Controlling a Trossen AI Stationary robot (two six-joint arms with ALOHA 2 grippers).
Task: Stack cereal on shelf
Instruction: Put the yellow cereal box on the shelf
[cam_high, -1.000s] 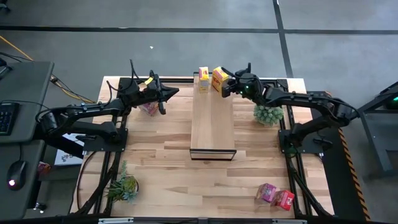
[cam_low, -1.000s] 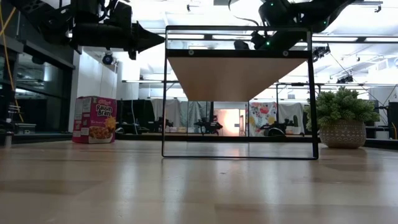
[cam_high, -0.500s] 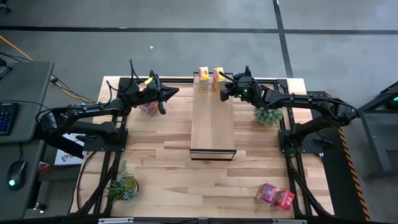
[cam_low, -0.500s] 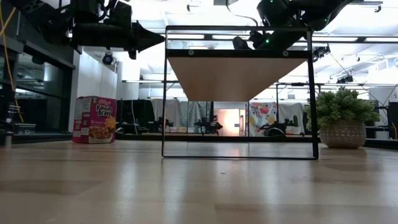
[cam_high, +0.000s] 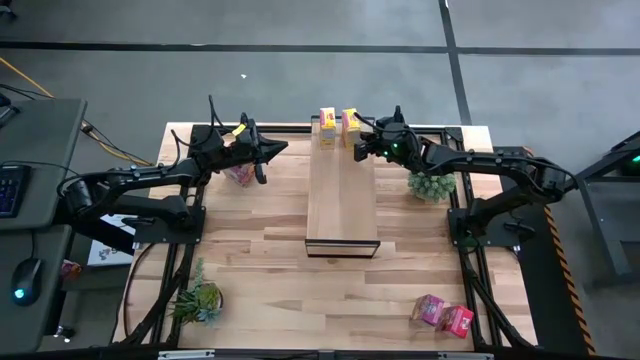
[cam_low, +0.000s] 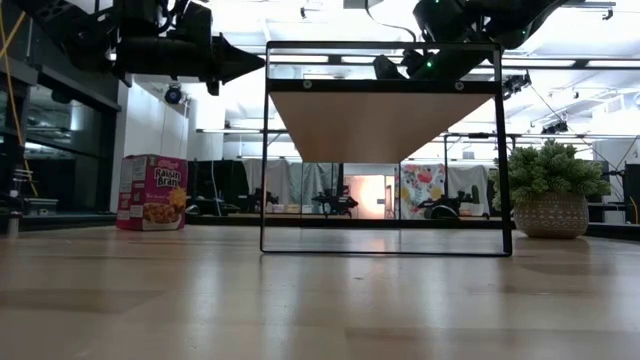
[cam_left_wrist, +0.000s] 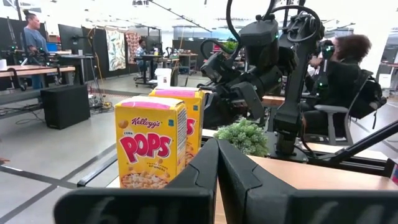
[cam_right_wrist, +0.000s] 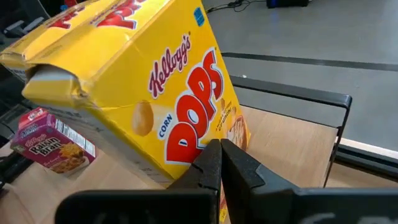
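Butcher-block tabletop (cam_high: 260, 260) carries raised shelf (cam_high: 341, 200) — grey floor (cam_high: 300, 80) around.

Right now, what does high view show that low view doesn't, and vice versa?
Only the high view: the two yellow cereal boxes on the shelf's far end, the pink and red boxes at the table's near right corner, and a second plant near left.
Only the low view: the shelf's underside and the room behind it.
Both: the shelf, the Raisin Bran box, the potted plant and the two shut grippers.
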